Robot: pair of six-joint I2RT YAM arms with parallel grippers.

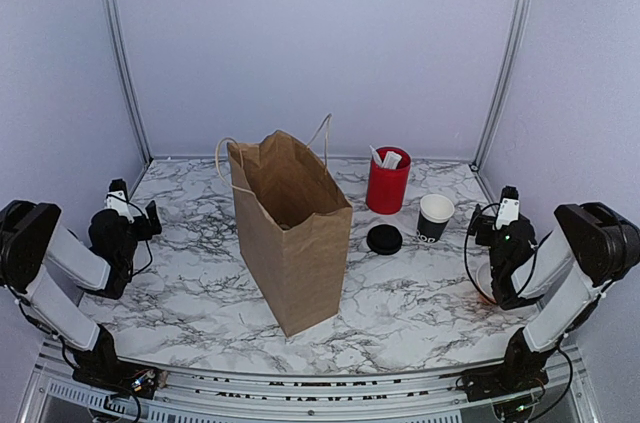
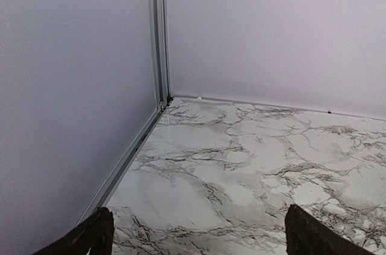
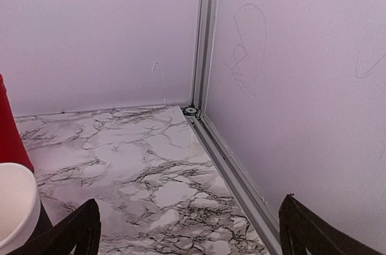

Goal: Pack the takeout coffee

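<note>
The takeout coffee cup (image 1: pixel 434 217) is a small black paper cup with white lettering low on its side and a white inside. It stands open at the right of the marble table. Its round black lid (image 1: pixel 384 239) lies flat on the table just to its left. The cup's white rim also shows at the lower left of the right wrist view (image 3: pixel 15 207). My right gripper (image 1: pixel 505 208) is open and empty, right of the cup and apart from it (image 3: pixel 190 228). My left gripper (image 1: pixel 130 205) is open and empty at the far left (image 2: pixel 199 231).
A brown paper bag (image 1: pixel 290 233) stands open and upright in the middle. A red tub (image 1: pixel 387 183) with white sachets stands behind the lid and shows in the right wrist view (image 3: pixel 9 128). A pale round thing (image 1: pixel 483 281) is partly hidden behind my right arm. Walls close off the back and both sides.
</note>
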